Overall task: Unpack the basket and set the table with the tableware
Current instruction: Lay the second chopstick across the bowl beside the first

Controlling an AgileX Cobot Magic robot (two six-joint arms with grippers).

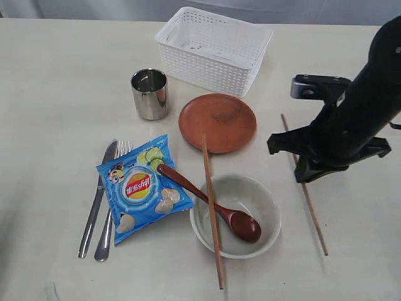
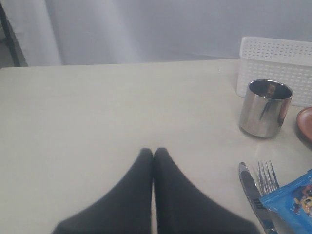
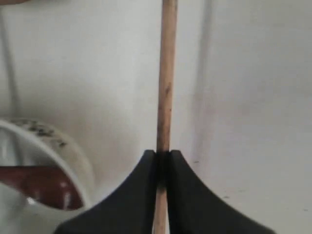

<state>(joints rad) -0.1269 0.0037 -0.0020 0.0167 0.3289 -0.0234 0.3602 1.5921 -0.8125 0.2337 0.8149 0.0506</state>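
Note:
My right gripper [image 3: 163,154] is shut on a brown wooden chopstick [image 3: 166,87] that it holds above the table [image 1: 56,81] to the right of the off-white bowl [image 1: 270,207]; the exterior view shows this gripper [image 1: 299,170] carrying that chopstick [image 1: 313,216]. A second chopstick [image 1: 209,182] rests across the bowl and the reddish-brown plate [image 1: 225,119]. The dark red spoon [image 1: 188,185] leans from the bowl onto the blue chip bag [image 1: 139,188]. Left of the bag lie the knife [image 1: 94,207] and fork [image 1: 108,226]. My left gripper [image 2: 153,150] is shut and empty, off the exterior view.
The white basket [image 1: 207,70] stands at the back, with nothing showing inside it. The steel cup [image 1: 150,94] stands left of the plate. In the left wrist view the cup [image 2: 265,108], basket [image 2: 275,58] and knife [image 2: 251,187] are off to one side.

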